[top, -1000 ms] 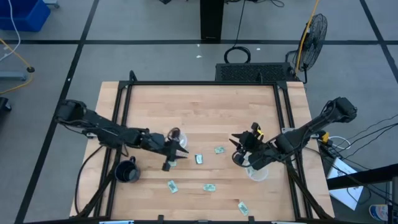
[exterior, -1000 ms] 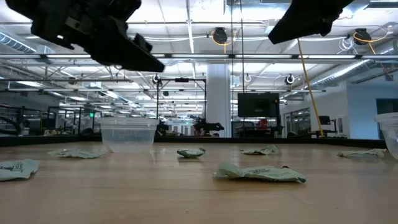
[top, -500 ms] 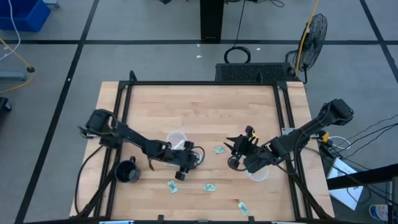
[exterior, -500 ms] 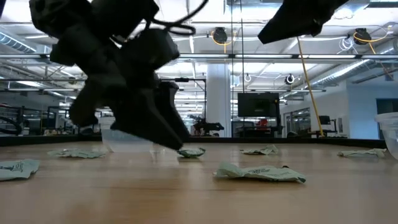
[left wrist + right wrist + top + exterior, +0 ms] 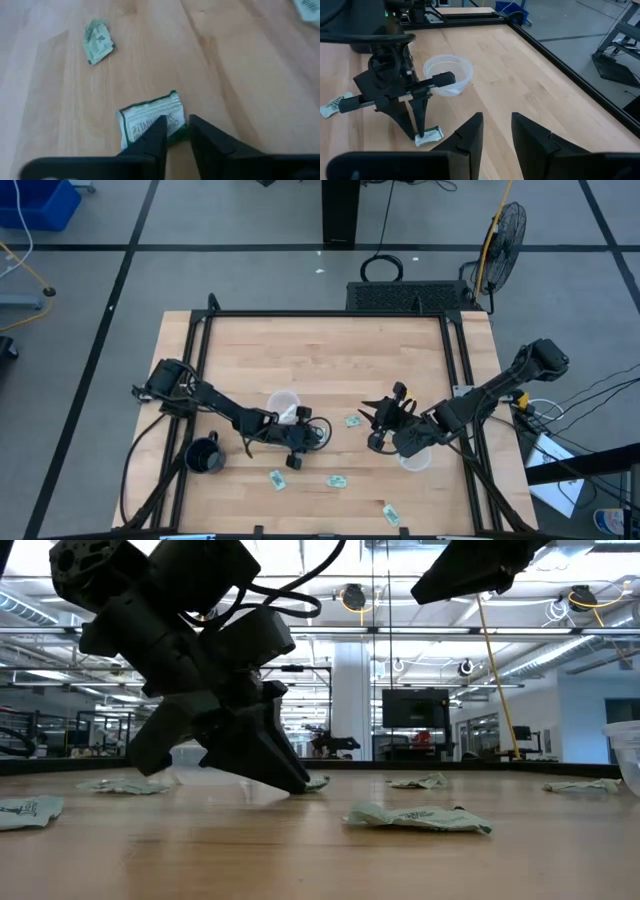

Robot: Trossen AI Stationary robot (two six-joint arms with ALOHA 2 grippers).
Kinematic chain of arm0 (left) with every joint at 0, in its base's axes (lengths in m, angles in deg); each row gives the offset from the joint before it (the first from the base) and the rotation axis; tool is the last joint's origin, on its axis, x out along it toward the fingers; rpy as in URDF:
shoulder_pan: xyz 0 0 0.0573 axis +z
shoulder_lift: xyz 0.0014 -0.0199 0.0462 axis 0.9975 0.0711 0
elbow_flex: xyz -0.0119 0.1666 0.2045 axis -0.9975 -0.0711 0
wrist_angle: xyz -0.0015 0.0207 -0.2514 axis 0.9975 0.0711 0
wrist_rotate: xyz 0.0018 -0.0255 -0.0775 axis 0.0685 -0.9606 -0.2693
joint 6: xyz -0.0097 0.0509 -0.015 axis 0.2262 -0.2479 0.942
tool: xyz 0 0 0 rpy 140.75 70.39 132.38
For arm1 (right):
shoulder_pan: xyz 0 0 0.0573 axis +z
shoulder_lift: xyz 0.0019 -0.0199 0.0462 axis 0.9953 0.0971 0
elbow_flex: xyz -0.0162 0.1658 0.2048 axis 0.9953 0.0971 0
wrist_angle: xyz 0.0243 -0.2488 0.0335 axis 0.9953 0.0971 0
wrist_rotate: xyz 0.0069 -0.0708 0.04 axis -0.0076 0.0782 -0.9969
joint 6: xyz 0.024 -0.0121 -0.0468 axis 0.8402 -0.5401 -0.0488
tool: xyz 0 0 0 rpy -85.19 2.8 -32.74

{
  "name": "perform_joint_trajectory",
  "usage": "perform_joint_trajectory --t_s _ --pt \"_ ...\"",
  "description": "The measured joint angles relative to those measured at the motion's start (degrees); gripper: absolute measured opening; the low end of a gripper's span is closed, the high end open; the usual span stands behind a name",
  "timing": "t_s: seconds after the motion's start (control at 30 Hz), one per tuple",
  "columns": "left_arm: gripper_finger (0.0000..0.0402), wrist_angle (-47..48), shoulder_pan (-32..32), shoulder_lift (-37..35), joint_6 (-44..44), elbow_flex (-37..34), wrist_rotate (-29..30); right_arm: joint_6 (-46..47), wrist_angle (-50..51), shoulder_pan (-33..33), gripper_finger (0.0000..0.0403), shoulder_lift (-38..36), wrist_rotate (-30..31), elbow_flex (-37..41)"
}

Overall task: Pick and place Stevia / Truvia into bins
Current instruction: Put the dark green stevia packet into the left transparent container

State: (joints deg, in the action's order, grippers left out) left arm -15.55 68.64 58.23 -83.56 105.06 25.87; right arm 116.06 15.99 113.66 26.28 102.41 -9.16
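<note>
Several green-and-white Stevia sachets lie flat on the wooden table. My left gripper stands low over one sachet near the table's middle and is shut on it; the right wrist view shows its fingers coming down onto that sachet. One clear cup stands just behind the left gripper. My right gripper hovers open above the table, beside the other clear cup. Further sachets lie around. My left gripper pinches the sachet's edge between its two fingertips. The fingers come from above, slanting down toward the table's right. The sachet lies flat on the table, most of it stretching out beyond the fingertips.
A black mug stands near the table's left near corner. Another sachet lies close to the near edge. A dark metal frame runs along the table's sides. The far half of the table is bare wood.
My left gripper has swung from beside the left cup toward the table's right and near edge and dropped down onto the middle sachet. My right gripper has drifted a little toward the table's left.
</note>
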Motion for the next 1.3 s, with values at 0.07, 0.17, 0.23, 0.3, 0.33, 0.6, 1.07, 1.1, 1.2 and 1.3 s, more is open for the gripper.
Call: perform_joint_trajectory --t_s 0.07,0.17,0.23,0.3,0.33,0.6,1.07,1.1,1.2,1.3 --pt "0.0030 0.3 0.0 0.0 -0.6 0.0 2.1 0.0 0.0 0.0 0.0093 0.0 0.0 0.0" --pt "0.0011 2.1 0.0 -1.8 -0.8 -0.2 5.6 0.0 0.0 0.0 0.0093 0.0 0.0 0.0" --pt "0.0013 3.5 -0.2 -4.7 -0.9 -0.2 6.4 0.0 0.0 0.0 0.0093 0.0 0.0 0.0" --pt "0.0008 6.5 -0.7 -9.6 -1.4 -0.2 6.7 0.4 0.2 0.0 0.0093 0.0 -0.1 0.0" --pt "0.0006 7.9 -0.9 -12.3 -1.4 -0.1 7.3 0.8 0.4 0.0 0.0093 0.0 -0.1 0.0" --pt "0.0005 37.8 -0.6 -36.3 9.2 -0.1 17.1 3.5 0.8 0.1 0.0093 0.0 -0.1 0.0" --pt "0.0016 25.5 5.2 -37.3 19.7 -15.8 8.2 3.5 -0.1 -0.3 0.0093 0.0 -0.1 0.5" --pt "0.0015 24.0 5.5 -36.8 20.1 -16.0 7.4 3.5 -0.2 -0.3 0.0093 0.0 -0.1 0.9" --pt "0.0006 23.6 6.6 -33.9 21.6 -16.4 5.6 3.5 -1.7 -0.4 0.0093 0.0 0.0 2.5" --pt "0.0011 22.7 6.8 -31.0 21.9 -16.4 4.9 3.1 -5.2 -1.0 0.0093 0.0 0.0 4.6"
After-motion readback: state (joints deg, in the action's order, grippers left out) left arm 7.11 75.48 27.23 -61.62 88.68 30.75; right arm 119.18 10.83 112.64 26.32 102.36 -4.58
